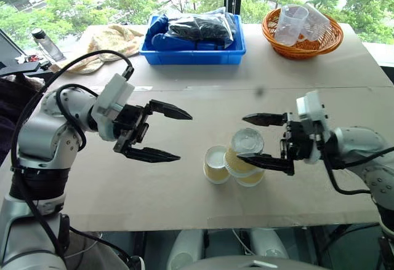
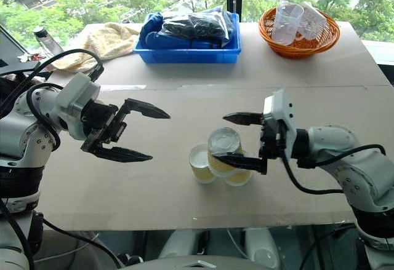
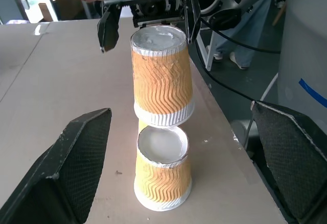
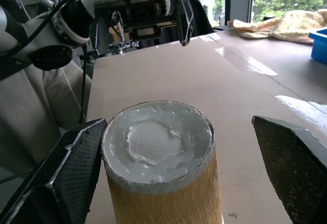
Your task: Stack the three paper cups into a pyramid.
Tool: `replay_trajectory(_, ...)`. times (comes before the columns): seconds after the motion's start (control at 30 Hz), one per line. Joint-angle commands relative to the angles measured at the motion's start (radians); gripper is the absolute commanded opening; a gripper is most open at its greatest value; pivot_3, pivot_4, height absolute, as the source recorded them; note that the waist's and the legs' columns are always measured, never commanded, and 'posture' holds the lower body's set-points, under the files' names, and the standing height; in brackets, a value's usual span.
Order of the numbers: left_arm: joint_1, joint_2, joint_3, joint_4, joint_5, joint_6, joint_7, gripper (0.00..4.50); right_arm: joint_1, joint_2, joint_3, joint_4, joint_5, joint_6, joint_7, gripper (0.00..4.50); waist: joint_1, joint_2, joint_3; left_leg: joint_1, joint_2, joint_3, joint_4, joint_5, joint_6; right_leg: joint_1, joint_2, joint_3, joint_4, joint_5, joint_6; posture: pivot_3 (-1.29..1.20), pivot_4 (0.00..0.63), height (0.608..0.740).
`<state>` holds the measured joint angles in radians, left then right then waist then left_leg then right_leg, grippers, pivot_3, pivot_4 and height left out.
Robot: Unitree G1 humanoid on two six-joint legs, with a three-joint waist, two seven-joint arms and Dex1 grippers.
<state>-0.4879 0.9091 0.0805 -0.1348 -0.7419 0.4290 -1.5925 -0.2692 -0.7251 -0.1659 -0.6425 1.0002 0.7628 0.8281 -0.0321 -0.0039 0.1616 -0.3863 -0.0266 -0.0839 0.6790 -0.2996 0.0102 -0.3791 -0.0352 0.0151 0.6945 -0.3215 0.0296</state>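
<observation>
Right tool (image 1: 266, 141) stands wide open around our top cup (image 1: 246, 149), gripping nothing; it sits on two base cups (image 1: 217, 164) near the table's (image 1: 154, 184) front edge. Left tool (image 1: 166, 134) open, empty. Pyramid looks built; next, we'd back away without nudging it.

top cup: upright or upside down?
Upside down. The top cup shows its white base up and wide rim down, resting on the two lower cups.

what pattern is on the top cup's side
Tan-orange wavy zigzag ridges on the top cup, clearest in left wrist view.
</observation>
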Motion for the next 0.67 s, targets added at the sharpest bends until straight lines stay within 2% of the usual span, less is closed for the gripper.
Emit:
replay_trajectory(0.03, 0.058, 0.002, 0.064, -0.009, -0.008, -0.008, 0.028, 4.50, 0.128, -0.066, -0.162, -0.063, 0.077, -0.003, 0.034, 4.47, 0.000, 0.000, 0.000, 0.000, 0.000, 0.000, 0.000, 0.000, 0.000, 0.000, 0.000, 0.000, 0.000, 0.000, 0.000, 0.00, 0.150, 0.740)
replay_trajectory(0.13, 0.132, -0.010, 0.087, -0.002, 0.024, -0.040, 0.069, 4.50, 0.284, -0.086, -0.245, -0.047, 0.017, -0.047, 0.062, 4.47, 0.000, -0.001, 0.000, 0.001, 0.000, 0.000, 0.000, -0.002, 0.003, 0.001, 0.000, 0.000, 0.000, 0.000, 0.000, 0.00, 0.150, 0.740)
replay_trajectory(0.27, 0.238, -0.063, 0.108, 0.016, 0.094, -0.084, 0.201, 4.50, 0.438, 0.002, -0.256, 0.103, -0.137, -0.201, 0.086, 4.47, 0.002, -0.002, 0.000, 0.003, 0.000, 0.001, 0.000, -0.002, 0.004, 0.003, 0.000, 0.001, 0.001, 0.000, 0.000, 0.00, 0.150, 0.740)
replay_trajectory(0.4, 0.330, -0.147, 0.084, 0.084, 0.255, -0.186, 0.390, 4.50, 0.415, 0.105, -0.197, 0.355, -0.353, -0.464, 0.092, 4.47, 0.000, -0.002, 0.000, 0.005, 0.000, 0.003, 0.000, -0.002, 0.004, 0.004, 0.000, 0.003, 0.001, 0.000, 0.000, 0.00, 0.150, 0.740)
replay_trajectory(0.5, 0.388, -0.212, 0.078, 0.087, 0.313, -0.221, 0.496, 4.50, 0.370, 0.147, -0.154, 0.518, -0.476, -0.662, 0.137, 4.47, -0.002, -0.001, 0.000, 0.006, 0.000, 0.004, -0.001, -0.002, 0.004, 0.003, 0.000, 0.004, 0.002, 0.000, 0.000, 0.00, 0.150, 0.740)
replay_trajectory(0.57, 0.416, -0.233, 0.069, 0.074, 0.340, -0.244, 0.530, 4.50, 0.352, 0.155, -0.129, 0.580, -0.511, -0.749, 0.185, 4.47, -0.002, -0.001, 0.000, 0.005, 0.001, 0.004, -0.001, -0.001, 0.001, 0.002, 0.001, 0.004, 0.002, 0.000, 0.000, 0.00, 0.150, 0.740)
replay_trajectory(0.67, 0.449, -0.257, 0.060, 0.053, 0.368, -0.258, 0.574, 4.50, 0.319, 0.168, -0.110, 0.648, -0.519, -0.759, 0.179, 4.47, -0.001, -0.001, 0.000, 0.005, 0.001, 0.004, -0.002, 0.000, 0.000, 0.002, 0.000, 0.004, 0.002, 0.000, 0.000, 0.00, 0.150, 0.740)
